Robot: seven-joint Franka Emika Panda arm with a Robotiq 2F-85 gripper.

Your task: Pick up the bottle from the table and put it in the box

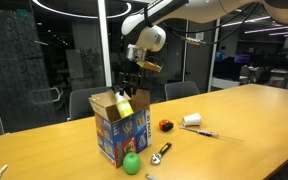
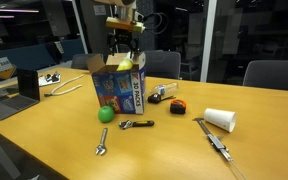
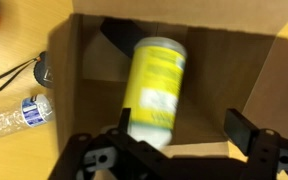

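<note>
The bottle [image 3: 156,88], yellow-green with a white end, sticks up tilted out of the open box [image 3: 274,80]. In both exterior views its yellow part [image 1: 124,108] [image 2: 125,66] shows at the top opening of the blue printed box [image 1: 119,135] [image 2: 119,92]. My gripper [image 3: 182,128] hangs just above the box opening [image 1: 132,85] [image 2: 124,45]. Its fingers are spread wide. The bottle is beside one finger only, and the other finger stands well apart from it.
A green apple [image 1: 131,162] [image 2: 106,114] sits by the box. A short white cylinder [image 1: 192,119] [image 2: 221,119], a small orange object [image 1: 166,125] [image 2: 178,106], wrenches [image 1: 161,153] [image 2: 136,125] and a caliper [image 2: 214,140] lie nearby. A laptop [image 2: 24,85] stands at one table end.
</note>
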